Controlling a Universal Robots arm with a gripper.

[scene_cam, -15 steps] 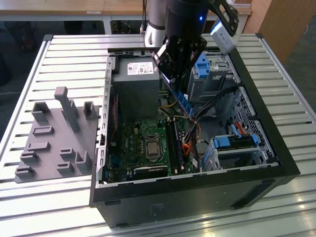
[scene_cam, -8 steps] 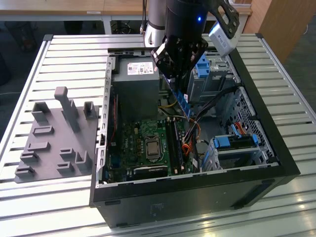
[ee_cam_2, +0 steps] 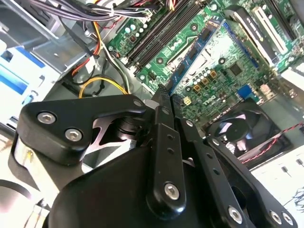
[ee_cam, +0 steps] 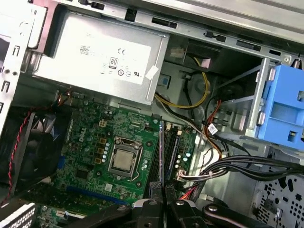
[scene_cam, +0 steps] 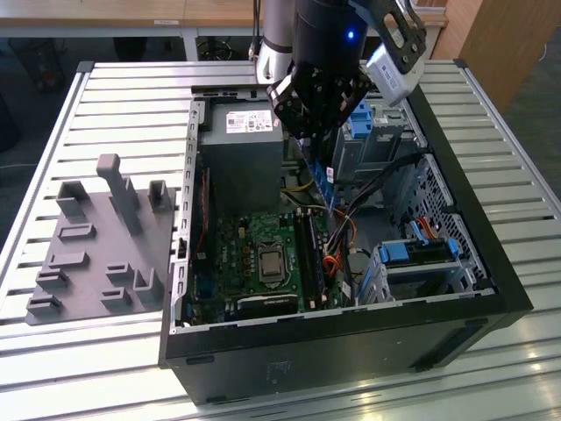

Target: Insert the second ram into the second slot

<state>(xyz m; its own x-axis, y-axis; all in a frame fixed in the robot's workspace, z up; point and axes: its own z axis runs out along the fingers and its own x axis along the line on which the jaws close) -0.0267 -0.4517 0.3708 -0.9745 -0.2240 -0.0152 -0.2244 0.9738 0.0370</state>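
Over the motherboard [scene_cam: 250, 250]: gripper [scene_cam: 317, 147], clamped tight on second ram [scene_cam: 327, 182].
Ram position: held on edge, lower end in the air above the memory slots [ee_cam: 170, 147]; not touching.
Case: open computer case [scene_cam: 351, 346] on slatted surface [scene_cam: 114, 96].
Beside case: grey fixture [scene_cam: 96, 246], on the exterior view's left, well apart from gripper.

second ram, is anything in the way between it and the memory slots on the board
Nothing visible. The second ram, held in the gripper, hangs over the slots; the cables lie beside them, not across.
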